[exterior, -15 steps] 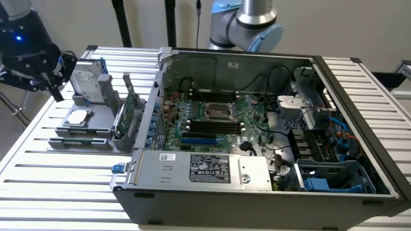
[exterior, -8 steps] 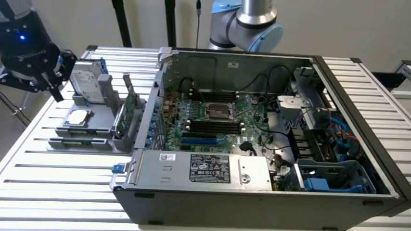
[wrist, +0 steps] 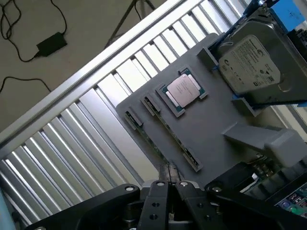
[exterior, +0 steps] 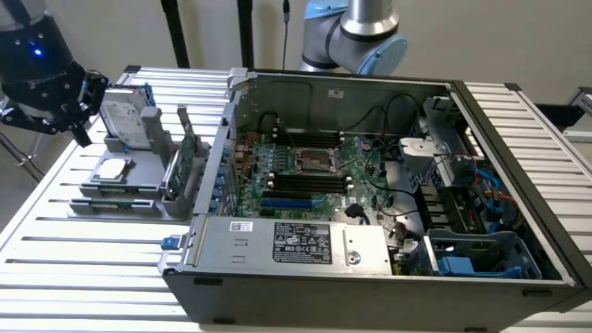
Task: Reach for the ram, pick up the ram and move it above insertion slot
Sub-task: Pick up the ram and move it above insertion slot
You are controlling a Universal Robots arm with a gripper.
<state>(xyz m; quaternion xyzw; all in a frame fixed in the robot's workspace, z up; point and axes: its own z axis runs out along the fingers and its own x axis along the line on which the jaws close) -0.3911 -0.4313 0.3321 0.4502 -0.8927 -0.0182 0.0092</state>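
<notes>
My black gripper [exterior: 82, 133] hangs at the exterior view's left, beside the grey holder [exterior: 138, 201] and a little above it. Its fingers [wrist: 168, 178] are pressed together with nothing between them. The ram [wrist: 152, 143] is a thin green stick standing on edge along the holder's near rim, just ahead of the fingertips and apart from them; it also shows as a low strip at the holder's front [exterior: 116, 204]. The black insertion slots [exterior: 306, 182] lie on the motherboard inside the open computer case [exterior: 370, 277].
On the holder sit a silver hard drive with blue rails [wrist: 249, 62], a square processor [wrist: 183, 91] and an upright green expansion card [exterior: 190, 149]. The slatted metal table [exterior: 83, 250] surrounds them. The arm's base [exterior: 356, 35] stands behind the case. Cables lie on the floor [wrist: 50, 43].
</notes>
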